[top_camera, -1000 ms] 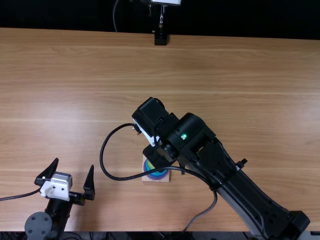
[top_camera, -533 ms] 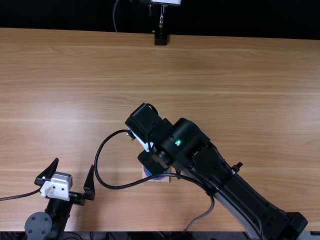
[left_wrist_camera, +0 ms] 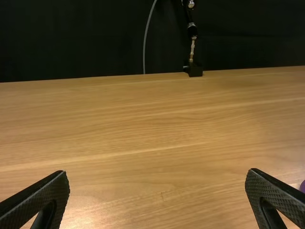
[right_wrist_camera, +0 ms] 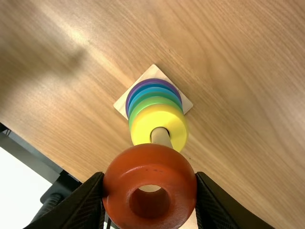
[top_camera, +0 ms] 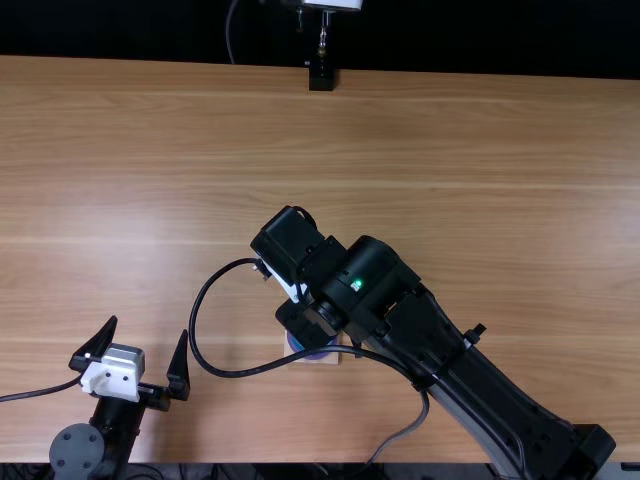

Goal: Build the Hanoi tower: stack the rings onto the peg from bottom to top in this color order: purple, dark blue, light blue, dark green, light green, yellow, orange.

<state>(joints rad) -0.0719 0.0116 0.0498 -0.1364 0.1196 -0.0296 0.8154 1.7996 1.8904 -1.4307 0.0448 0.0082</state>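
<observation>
My right gripper [top_camera: 305, 322] hangs over the wooden peg base [top_camera: 333, 359] in the top view, its fingertips hidden. In the right wrist view that gripper [right_wrist_camera: 149, 185] is shut on the orange ring [right_wrist_camera: 148, 160], held in line with the peg [right_wrist_camera: 161, 137]; whether the peg enters its hole I cannot tell. Below, the yellow ring [right_wrist_camera: 143, 128] tops the stack, with green [right_wrist_camera: 135, 112], blue [right_wrist_camera: 135, 99] and purple [right_wrist_camera: 152, 81] rings beneath. At the lower left, my left gripper [top_camera: 148, 328] stands open, apart from the stack; its wrist view shows the gripper [left_wrist_camera: 158, 176] holding nothing.
A black cable [top_camera: 240, 373] loops from the right arm across the front of the base. A black stand [top_camera: 321, 76] stands at the table's far edge. The wooden table [top_camera: 480, 200] extends around both arms.
Over the last second, my right gripper has shifted slightly left and toward the table's near edge, covering more of the stack; between the latest two top views it barely differs. The left arm has stayed still.
</observation>
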